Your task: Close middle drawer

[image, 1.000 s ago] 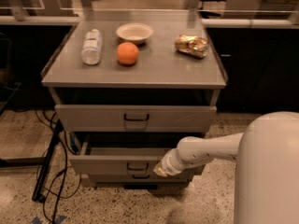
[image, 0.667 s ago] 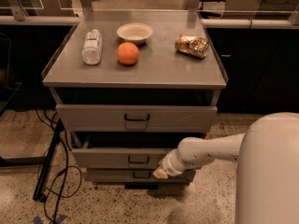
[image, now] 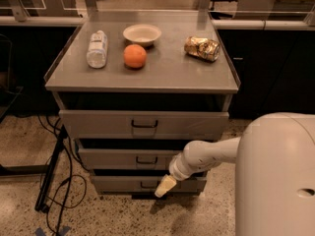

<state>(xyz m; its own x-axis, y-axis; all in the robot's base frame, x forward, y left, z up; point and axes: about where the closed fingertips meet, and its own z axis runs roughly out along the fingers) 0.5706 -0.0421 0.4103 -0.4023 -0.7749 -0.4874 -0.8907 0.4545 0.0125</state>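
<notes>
Middle drawer (image: pixel 123 158) sits just above end effector (image: pixel 165 186), whose grip cannot be told.

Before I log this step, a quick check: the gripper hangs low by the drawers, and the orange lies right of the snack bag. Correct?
Not quite. In the camera view the orange lies left of the snack bag, between it and the bottle. The gripper does hang low, just below the middle drawer.

The arm (image: pixel 209 155) reaches down-left, its gripper (image: pixel 165 185) low, pointing downward
</notes>
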